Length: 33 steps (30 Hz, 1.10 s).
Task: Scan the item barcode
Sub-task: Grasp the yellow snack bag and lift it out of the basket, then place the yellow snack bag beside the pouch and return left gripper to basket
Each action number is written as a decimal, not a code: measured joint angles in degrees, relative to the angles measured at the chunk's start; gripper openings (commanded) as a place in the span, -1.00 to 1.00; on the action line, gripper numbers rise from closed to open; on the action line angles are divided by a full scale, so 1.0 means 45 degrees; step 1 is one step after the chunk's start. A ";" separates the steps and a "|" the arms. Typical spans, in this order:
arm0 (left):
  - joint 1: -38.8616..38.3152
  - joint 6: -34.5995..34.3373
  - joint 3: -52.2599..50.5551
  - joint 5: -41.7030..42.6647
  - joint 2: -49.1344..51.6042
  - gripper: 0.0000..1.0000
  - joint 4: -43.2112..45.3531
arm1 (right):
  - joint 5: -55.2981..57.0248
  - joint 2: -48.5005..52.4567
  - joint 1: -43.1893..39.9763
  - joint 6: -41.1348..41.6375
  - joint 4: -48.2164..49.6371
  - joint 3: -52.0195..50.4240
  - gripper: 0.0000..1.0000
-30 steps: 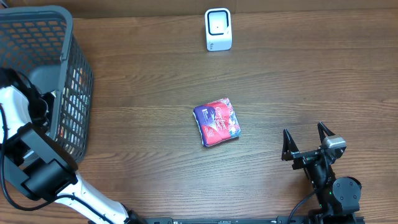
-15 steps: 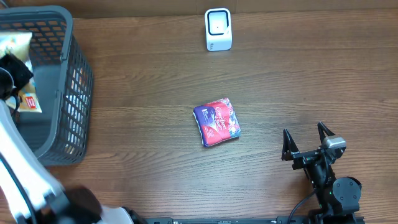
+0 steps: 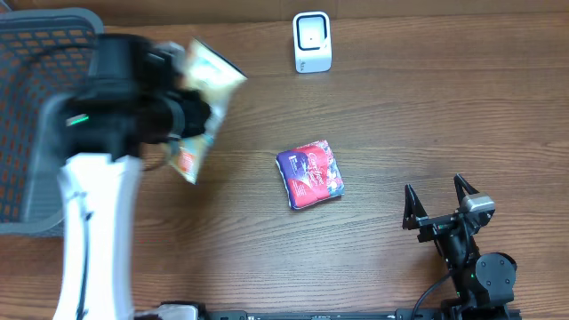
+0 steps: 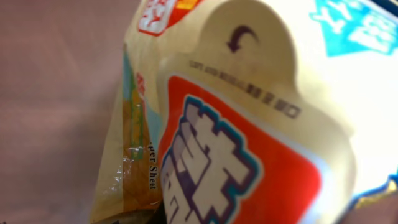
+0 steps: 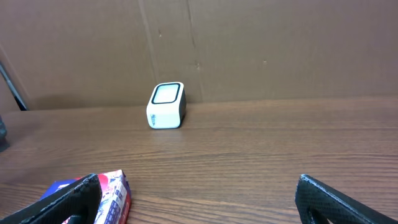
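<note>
Left jaws clamped on a pouch of wipes – cream and orange, held in the air above the worktop [image 3: 427, 107], at about 10 o'clock from centre. The left arm [image 3: 93, 213] and the pouch are blurred in the overhead view. In the left wrist view the pouch [image 4: 249, 124] fills the picture: orange panel, blue-edged lettering, flap arrow near the top. No barcode on the face that shows.

Basket [image 3: 27, 53] – grey mesh, at 9–10 o'clock by the worktop edge. The arm covers only its right side; the inside that shows is empty.

Scanner [image 3: 312, 42] is white and upright at 12 o'clock, well apart from the pouch; the right wrist view has it [image 5: 166, 106] against the cardboard backdrop.

Red-and-blue packet [image 3: 310, 174] lies flat near centre, touching nothing.

Right jaws spread wide with nothing between them, parked at 4–5 o'clock, tips towards 12. The packet's corner [image 5: 111, 191] sits well away from the left tip.
</note>
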 measured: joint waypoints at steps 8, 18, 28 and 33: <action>-0.2909 -0.3298 -0.4070 -0.3555 0.2443 -0.91 0.1700 | 0.0000 0.0000 0.0000 0.0005 0.0005 0.0000 1.00; -0.3881 -0.4711 -0.4813 -0.2953 0.5571 -0.56 0.4337 | 0.0000 0.0000 -0.0005 0.0005 0.0005 0.0000 1.00; -0.4201 -0.3551 -0.3769 0.0151 0.6499 1.00 0.4109 | 0.0000 0.0000 0.0000 0.0000 0.0005 0.0000 1.00; -0.4090 -0.2929 -0.0350 -0.0170 0.6499 1.00 0.1287 | -0.0005 -0.0005 -0.0005 0.0000 0.0000 0.0000 1.00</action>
